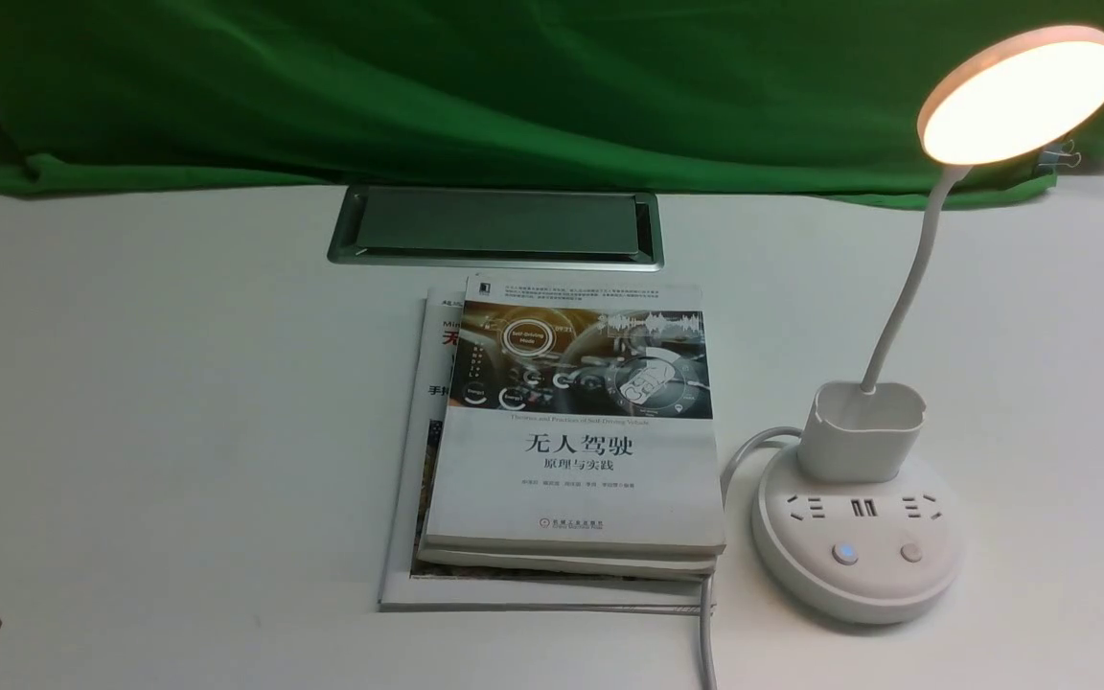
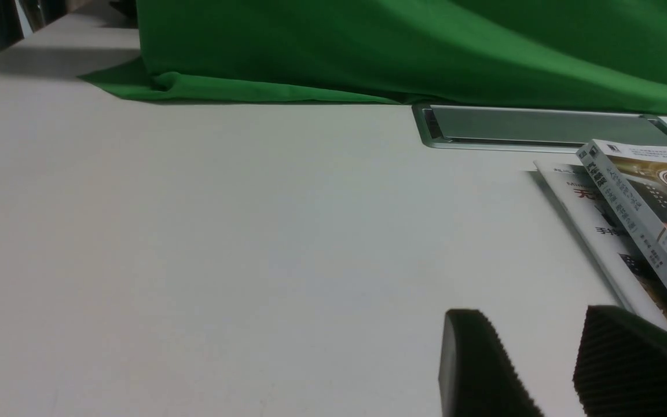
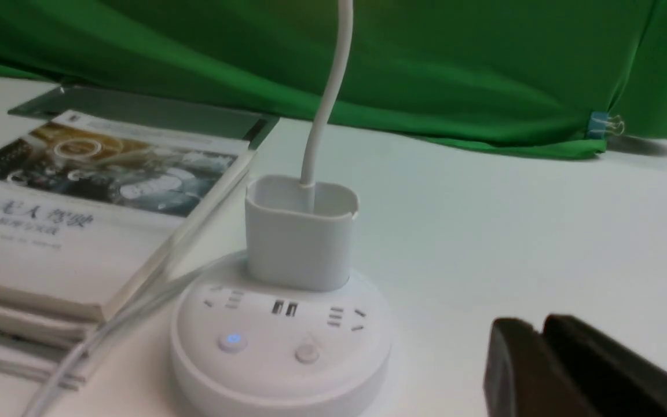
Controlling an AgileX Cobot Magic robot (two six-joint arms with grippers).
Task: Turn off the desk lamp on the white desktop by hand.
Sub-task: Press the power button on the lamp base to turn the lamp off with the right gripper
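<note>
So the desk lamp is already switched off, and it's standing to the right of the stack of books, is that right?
Not quite: the desk lamp is lit, its round head glowing in the front view. It does stand to the right of the stack of books.

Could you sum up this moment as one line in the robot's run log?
desk lamp: lit | left gripper: open, away from lamp | right gripper: fingers well short of lamp base, not pressing
</note>
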